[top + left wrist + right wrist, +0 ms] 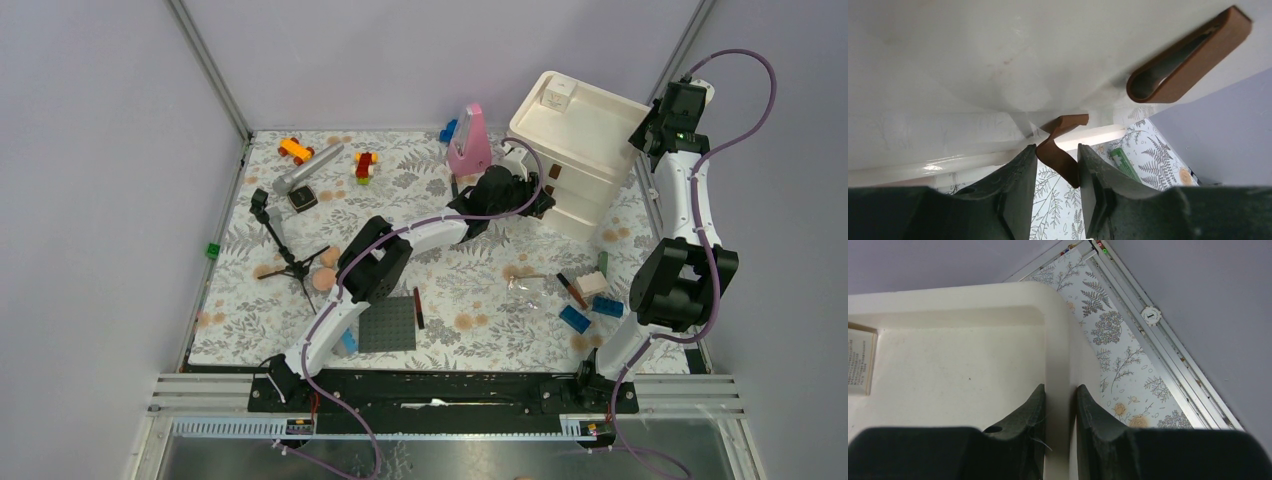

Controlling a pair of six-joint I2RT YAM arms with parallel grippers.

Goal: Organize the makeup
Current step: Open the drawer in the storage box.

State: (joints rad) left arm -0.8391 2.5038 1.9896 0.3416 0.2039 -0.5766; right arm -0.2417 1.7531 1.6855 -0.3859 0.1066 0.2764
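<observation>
- We've got our left gripper (1057, 150) open around the drawer handle (1057, 157); pull straight, no twisting.
- Our right gripper (1060, 390) pinches the organizer rim (1055, 330), bracing it.
- The lipstick stick (572, 290) lies on the surface (470, 285) in front of both.

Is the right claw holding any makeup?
No, the right claw is clamped on the rim of the white drawer unit.

Bright, even light from above; shadows soft. Wrist views blur the dark near fingers (1013, 200); mild glare on the drawers (998, 65).
</observation>
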